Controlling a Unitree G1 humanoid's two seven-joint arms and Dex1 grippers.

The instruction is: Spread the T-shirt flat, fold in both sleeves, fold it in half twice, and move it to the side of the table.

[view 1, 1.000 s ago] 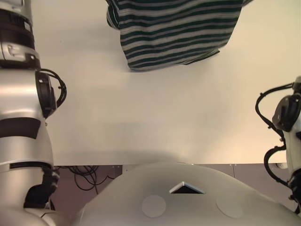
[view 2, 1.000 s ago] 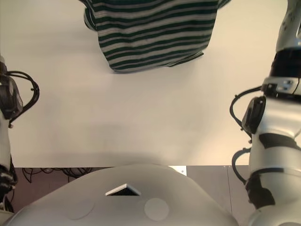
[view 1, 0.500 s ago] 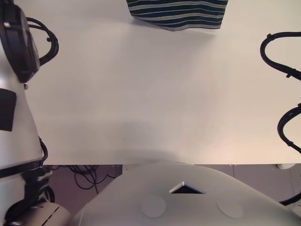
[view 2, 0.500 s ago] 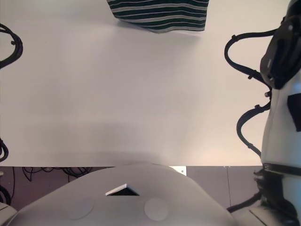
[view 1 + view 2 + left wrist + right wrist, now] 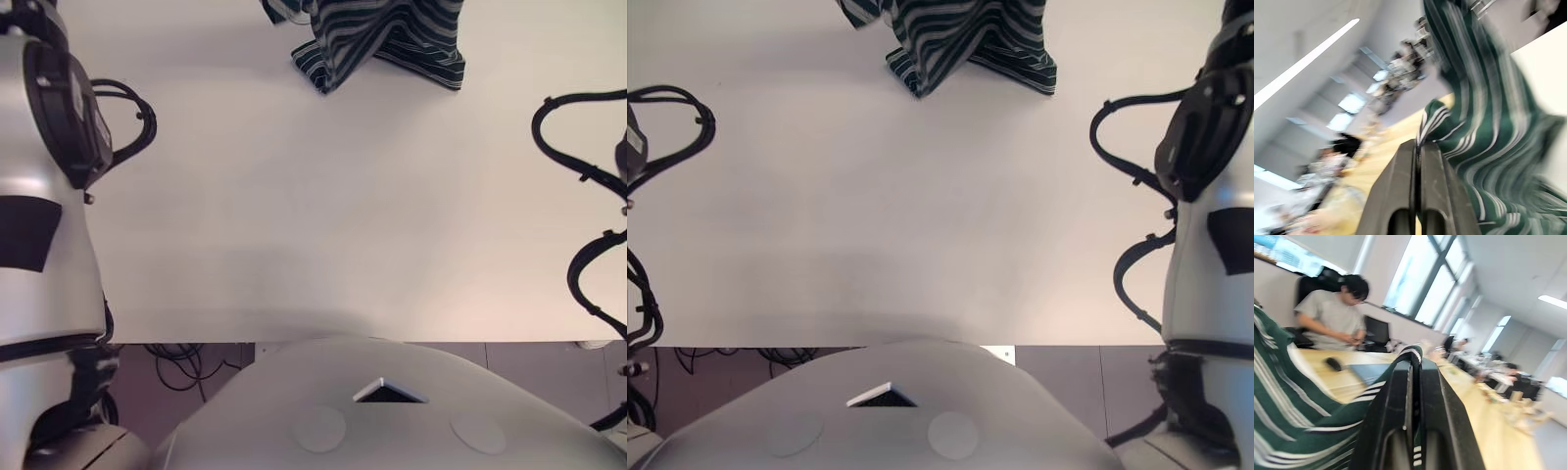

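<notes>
A dark green T-shirt with white stripes (image 5: 377,39) hangs bunched over the far middle of the white table (image 5: 313,215), its lower hem folds touching or just above the surface. My left gripper (image 5: 1418,143) is shut on an edge of the T-shirt (image 5: 1484,127), held up in the air. The right gripper (image 5: 1414,358) is also shut on a striped edge of the T-shirt (image 5: 1288,396). Both arms rise at the table's left and right sides, their hands above the head views' top edge.
The near and middle parts of the table (image 5: 921,215) are bare. Its front edge (image 5: 294,341) runs just ahead of me, with cables (image 5: 176,364) on the floor below at the left.
The shirt, lifted and spread wide a second ago, has been raised a little higher and now hangs gathered in narrow folds. Both arms have shifted in the views.
</notes>
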